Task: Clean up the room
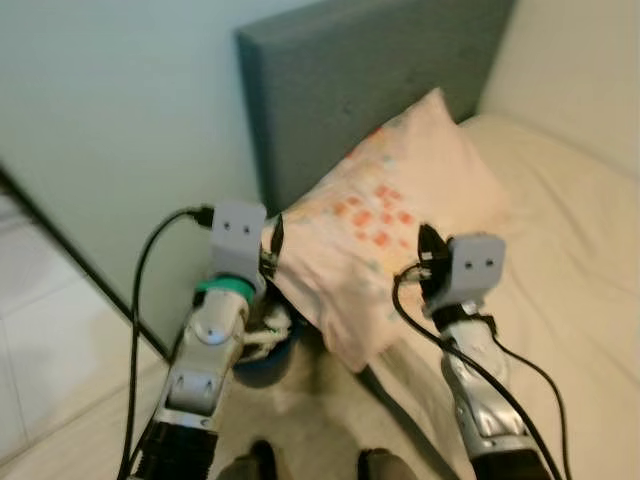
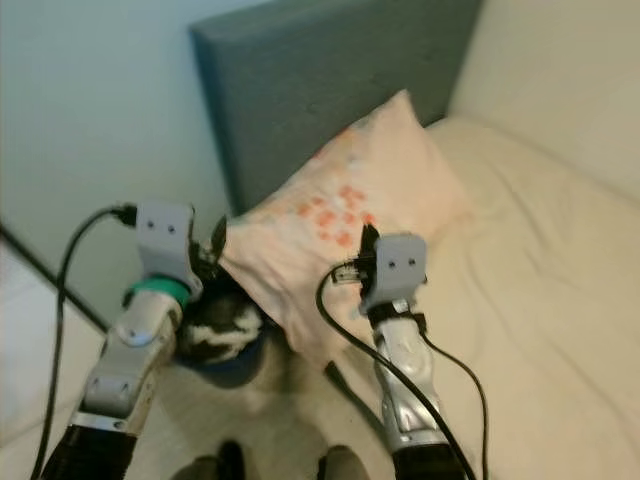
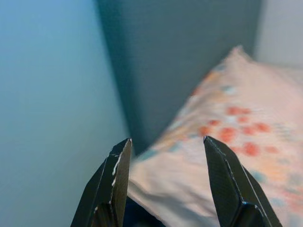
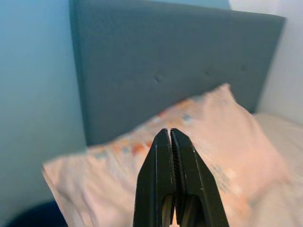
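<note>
One pillow (image 1: 375,225) between both jaws, left gripper (image 3: 165,146) spread, right gripper (image 4: 170,135) closed

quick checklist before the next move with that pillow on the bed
1. Left gripper open: ok.
2. Right gripper open for a grasp: not ok, fingers shut.
3. Either gripper touching the pillow: no.
4. Pillow fully on the bed: not ok, its near corner overhangs the edge.
5. Pillow against the grey headboard: ok, it leans there.
6. Dark blue container beside the bed free of the pillow: not ok, the corner hangs over it.
</note>
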Tool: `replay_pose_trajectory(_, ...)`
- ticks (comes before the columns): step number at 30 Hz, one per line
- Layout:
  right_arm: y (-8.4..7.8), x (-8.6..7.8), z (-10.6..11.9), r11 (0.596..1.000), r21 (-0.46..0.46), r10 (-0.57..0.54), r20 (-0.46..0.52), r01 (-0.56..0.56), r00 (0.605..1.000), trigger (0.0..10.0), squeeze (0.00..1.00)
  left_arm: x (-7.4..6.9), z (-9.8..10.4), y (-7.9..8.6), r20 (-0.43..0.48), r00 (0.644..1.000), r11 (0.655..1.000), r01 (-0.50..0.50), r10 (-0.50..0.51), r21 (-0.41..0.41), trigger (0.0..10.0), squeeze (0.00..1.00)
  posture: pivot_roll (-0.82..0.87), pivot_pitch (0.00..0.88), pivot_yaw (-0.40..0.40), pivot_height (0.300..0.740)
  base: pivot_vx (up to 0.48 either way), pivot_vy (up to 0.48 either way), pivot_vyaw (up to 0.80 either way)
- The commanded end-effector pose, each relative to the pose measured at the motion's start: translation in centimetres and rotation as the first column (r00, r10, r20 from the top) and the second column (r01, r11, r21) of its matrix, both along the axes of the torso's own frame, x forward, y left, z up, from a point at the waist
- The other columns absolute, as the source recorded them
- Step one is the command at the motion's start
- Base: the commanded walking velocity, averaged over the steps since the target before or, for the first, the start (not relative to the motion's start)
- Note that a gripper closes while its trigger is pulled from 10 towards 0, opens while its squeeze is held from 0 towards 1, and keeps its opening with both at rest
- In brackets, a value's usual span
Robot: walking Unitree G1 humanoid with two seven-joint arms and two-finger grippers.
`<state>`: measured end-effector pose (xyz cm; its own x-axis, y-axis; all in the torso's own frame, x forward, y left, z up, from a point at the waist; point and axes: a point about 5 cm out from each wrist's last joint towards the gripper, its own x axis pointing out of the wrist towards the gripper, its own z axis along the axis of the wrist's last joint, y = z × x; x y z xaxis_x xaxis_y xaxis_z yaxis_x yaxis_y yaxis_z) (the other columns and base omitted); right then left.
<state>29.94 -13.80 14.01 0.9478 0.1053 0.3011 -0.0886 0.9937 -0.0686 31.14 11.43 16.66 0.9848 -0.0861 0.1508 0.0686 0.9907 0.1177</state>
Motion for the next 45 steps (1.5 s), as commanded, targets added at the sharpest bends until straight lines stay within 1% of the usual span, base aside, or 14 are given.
replay_pose_trajectory(1, -0.2, -0.2, -0.4, 1.0, 0.006, -0.012, -0.01, 0.012, 1.0, 10.0, 0.0, -0.2, -0.4, 0.0, -0.011, 1.0, 1.0, 0.006, -0.006, 0.01, 10.0, 0.0, -0.07, 0.062, 0.051, 0.735, -0.356, 0.0, 0.0)
replay_pose_trajectory(21, -0.1, -0.1, -0.8, 1.0, 0.003, -0.01, -0.031, 0.01, 0.999, 10.0, 0.0, -0.1, -0.4, 0.0, -0.013, 1.0, 1.0, 0.004, -0.004, 0.011, 10.0, 0.0, -0.07, 0.062, 0.051, 0.735, -0.346, 0.0, 0.0)
replay_pose_trajectory(27, 0.0, 0.0, -1.1, 1.0, 0.006, -0.002, -0.049, 0.002, 0.999, 10.0, 0.0, -0.2, -0.7, 0.0, -0.02, 1.0, 1.0, 0.008, -0.008, 0.013, 10.0, 0.0, -0.07, 0.056, 0.05, 0.735, -0.085, 0.0, -0.07)
replay_pose_trajectory(31, 0.0, 0.1, -2.0, 1.0, 0.03, 0.004, -0.097, -0.001, 0.995, 10.0, 0.0, -0.2, -1.5, 0.1, -0.07, 0.997, 1.0, 0.017, -0.016, 0.003, 10.0, 0.0, -0.07, 0.052, 0.049, 0.735, 0.0, 0.0, -0.62)
replay_pose_trajectory(34, 0.0, 0.0, -2.3, 0.999, 0.034, 0.005, -0.111, -0.001, 0.994, 10.0, 0.0, -0.2, -1.9, 0.3, -0.092, 0.996, 1.0, 0.016, -0.016, 0.0, 10.0, 0.0, -0.07, 0.047, 0.049, 0.735, 0.0, 0.0, -0.8)
replay_pose_trajectory(35, -0.1, -0.1, -3.2, 1.0, 0.024, 0.004, -0.142, -0.001, 0.99, 10.0, 0.0, -0.3, -3.1, 1.1, -0.149, 0.989, 1.0, -0.004, 0.003, -0.006, 10.0, 0.0, -0.08, 0.041, 0.05, 0.735, 0.0, 0.0, -0.8)
replay_pose_trajectory(38, -0.1, -0.3, -4.4, 1.0, 0.001, 0.01, -0.181, -0.01, 0.983, 10.0, 0.0, -0.7, -4.9, 2.4, -0.211, 0.977, 0.999, -0.033, 0.035, 0.015, 10.0, 0.0, -0.08, 0.028, 0.052, 0.735, 0.0, 0.0, -0.8)
replay_pose_trajectory(40, 0.0, -0.5, -5.0, 1.0, -0.014, 0.011, -0.202, -0.014, 0.979, 10.0, 0.0, -1.1, -6.0, 3.1, -0.24, 0.969, 0.998, -0.048, 0.056, 0.041, 10.0, 0.0, -0.08, 0.02, 0.052, 0.735, 0.0, 0.0, -0.8)
replay_pose_trajectory(41, 0.0, -0.5, -5.0, 1.0, -0.014, 0.011, -0.202, -0.014, 0.979, 10.0, 0.0, -1.1, -6.0, 3.1, -0.24, 0.969, 0.998, -0.048, 0.056, 0.041, 10.0, 0.0, -0.08, 0.02, 0.052, 0.735, 0.0, 0.0, -0.8)
replay_pose_trajectory(43, 0.0, -0.6, -5.4, 1.0, -0.02, 0.013, -0.213, -0.018, 0.977, 10.0, 0.0, -1.5, -6.7, 3.7, -0.258, 0.964, 0.996, -0.052, 0.068, 0.07, 10.0, 0.0, -0.08, 0.017, 0.05, 0.735, 0.0, 0.0, -0.8)
replay_pose_trajectory(45, 0.1, -0.6, -5.6, 1.0, -0.021, 0.017, -0.218, -0.022, 0.976, 10.0, 0.0, -1.6, -7.1, 4.0, -0.269, 0.96, 0.995, -0.055, 0.075, 0.082, 10.0, 0.0, -0.08, 0.016, 0.049, 0.735, 0.0, 0.0, -0.8)
